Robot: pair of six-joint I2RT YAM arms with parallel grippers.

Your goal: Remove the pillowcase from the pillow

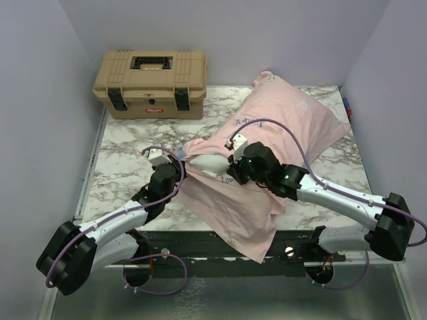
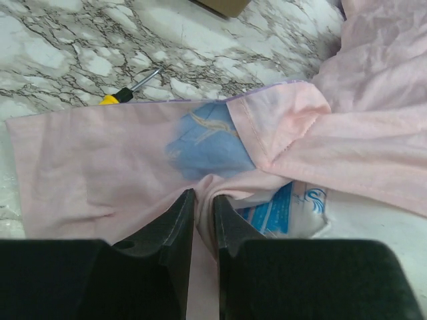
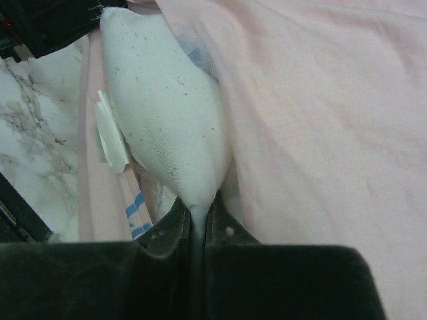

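A tan, ribbed hard-plastic toolbox (image 1: 152, 83) sat at the far left corner of your marbled table (image 1: 127, 143), well apart from both arms. A yellow-handled screwdriver (image 2: 130, 87) lay on the marble just beyond the fabric's hem. The pillowcase (image 1: 287, 113), thin, matte and pale pink with blue print showing through, covered most of the plump pillow (image 3: 167, 120) on the table's right half. Its loose flap spilled over the near edge. Your left gripper (image 2: 203, 197) was pinched on a bunched fold of the pillowcase. Your right gripper (image 3: 198, 207) was clamped on the pillow's bare white, speckled corner, beside a small white label (image 3: 110, 140).
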